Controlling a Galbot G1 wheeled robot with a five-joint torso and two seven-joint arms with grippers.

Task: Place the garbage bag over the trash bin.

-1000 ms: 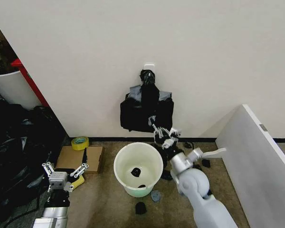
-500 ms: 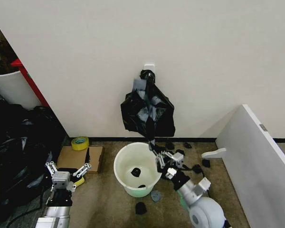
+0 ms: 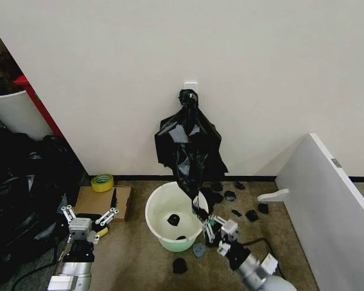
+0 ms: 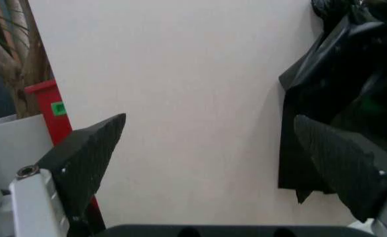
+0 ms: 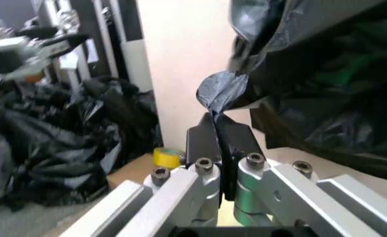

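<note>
The garbage bag [image 3: 190,159] hangs glossy and black from a hook on the wall, drawn out in a long strip down over the bin's far rim. My right gripper [image 3: 207,222] is shut on its lower end, just right of the trash bin [image 3: 155,205]. The right wrist view shows the right gripper [image 5: 216,129] pinching a crinkled tip of the garbage bag [image 5: 223,91]. The bin is cream-white with a pale green base and stands open on the floor. My left gripper [image 3: 85,216] stands open, low at the left beside a cardboard box, its fingers [image 4: 91,148] spread wide toward the wall.
A yellow tape roll [image 3: 102,182] lies on a flat cardboard box [image 3: 118,203] left of the bin. Black bags [image 3: 21,182] are heaped at far left under a white tub [image 3: 12,112]. Black scraps [image 3: 230,196] litter the floor. A white panel [image 3: 327,206] leans at right.
My right gripper has come down and back from the hanging bundle to beside the bin, pulling the bag out long. The left gripper has barely shifted.
</note>
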